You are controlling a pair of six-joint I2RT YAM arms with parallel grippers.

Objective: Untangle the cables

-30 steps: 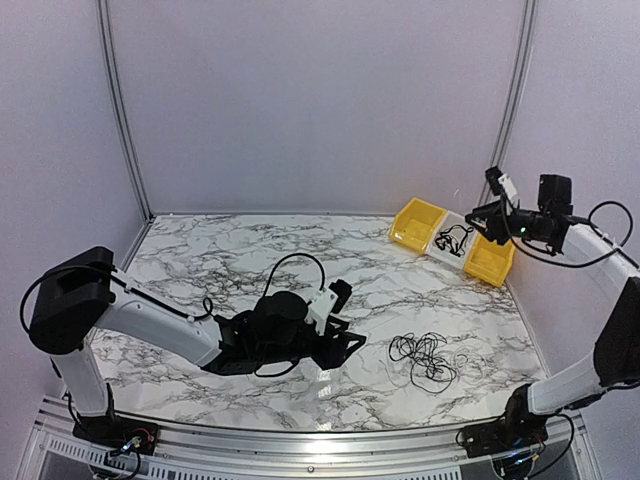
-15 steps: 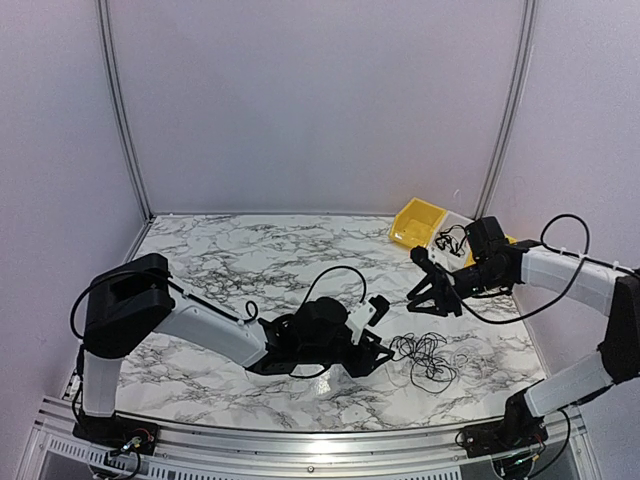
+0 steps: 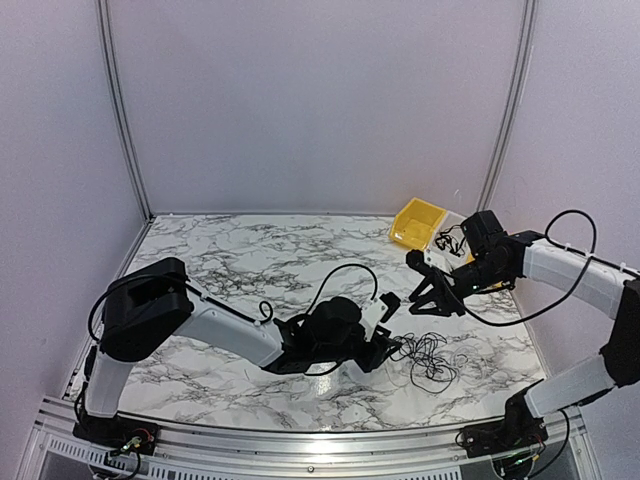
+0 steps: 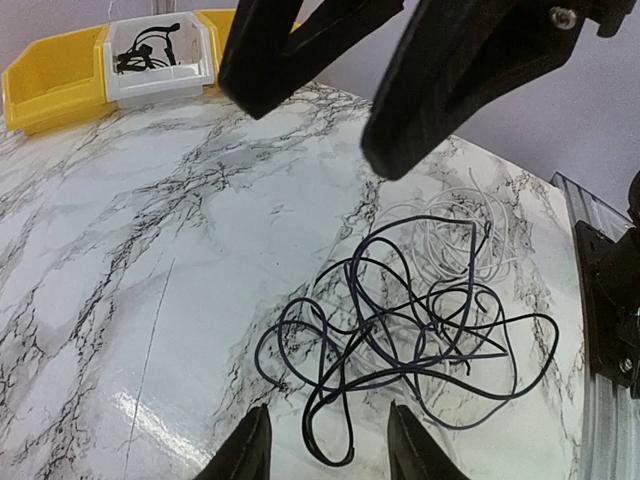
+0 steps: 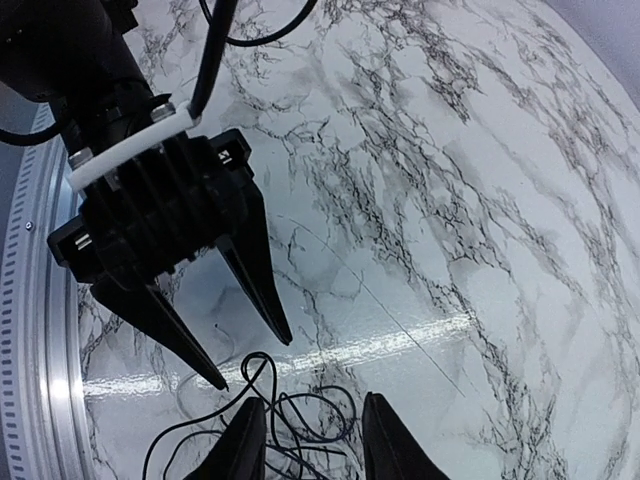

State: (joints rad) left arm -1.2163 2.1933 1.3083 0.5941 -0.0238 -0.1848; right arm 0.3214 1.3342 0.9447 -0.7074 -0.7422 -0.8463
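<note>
The left gripper (image 3: 388, 349) and the right gripper (image 3: 426, 305) are both partly open beside the tangled cables (image 3: 428, 358) near the front right corner of the worktop (image 3: 220, 258).

cables (image 4: 400, 320) | thin black wires | loose tangle | flat on table (image 4: 150, 230)

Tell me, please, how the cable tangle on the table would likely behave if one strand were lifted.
The cables probably flop: they lie in loose, flat curls. Lifting one strand would likely drag others along, since the loops cross many times. Being thin, they should slide easily on the glossy table.
</note>
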